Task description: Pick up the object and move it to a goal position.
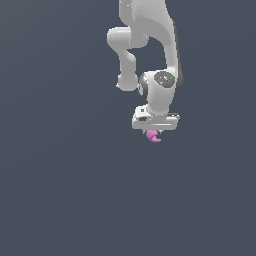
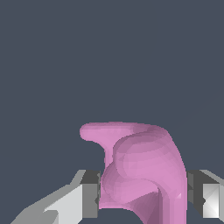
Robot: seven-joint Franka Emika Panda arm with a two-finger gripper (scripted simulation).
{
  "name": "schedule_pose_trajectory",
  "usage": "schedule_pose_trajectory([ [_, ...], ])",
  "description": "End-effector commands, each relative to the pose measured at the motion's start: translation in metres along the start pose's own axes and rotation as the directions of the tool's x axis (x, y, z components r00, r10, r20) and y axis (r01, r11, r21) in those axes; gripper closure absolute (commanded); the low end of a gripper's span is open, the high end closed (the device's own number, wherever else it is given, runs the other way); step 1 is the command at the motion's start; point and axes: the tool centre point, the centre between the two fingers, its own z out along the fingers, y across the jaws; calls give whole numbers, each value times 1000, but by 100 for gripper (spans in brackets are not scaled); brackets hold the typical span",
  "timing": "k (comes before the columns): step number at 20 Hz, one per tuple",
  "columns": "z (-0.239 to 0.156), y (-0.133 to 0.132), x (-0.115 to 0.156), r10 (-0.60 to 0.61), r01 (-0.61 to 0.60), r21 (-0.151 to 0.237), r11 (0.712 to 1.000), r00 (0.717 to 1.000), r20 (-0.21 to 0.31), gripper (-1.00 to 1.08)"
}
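The object [image 2: 144, 166] is a small pink-magenta piece with curved prongs. In the wrist view it sits between my two fingers [image 2: 90, 194], and both dark pads touch its sides. One prong sticks out past the fingertips. In the exterior view the object [image 1: 153, 136] hangs just under the white hand of the arm. My gripper [image 1: 154, 131] is shut on it; the gripper also shows in the wrist view [image 2: 143, 197]. The fingers themselves are mostly hidden behind the hand in the exterior view.
The white Panda arm [image 1: 160, 60] reaches down from the top of the exterior view. Everything around is a uniform dark grey-blue ground with no other objects, edges or goal marker to see.
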Motion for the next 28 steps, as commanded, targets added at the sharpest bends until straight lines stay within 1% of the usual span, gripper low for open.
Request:
schedule_pose_trajectory([
  [1,-18,23,4,1,-1,1,1000,1000,0,108],
  [11,-99,122,25,0,0,2,1000,1000,0,108],
  [16,-131,161,34,1,-1,2,1000,1000,0,108],
  [19,-145,178,39,1,-1,1,1000,1000,0,108],
  [22,-154,189,42,1,-1,0,1000,1000,0,108],
  [28,-159,195,46,1,-1,0,1000,1000,0,108],
])
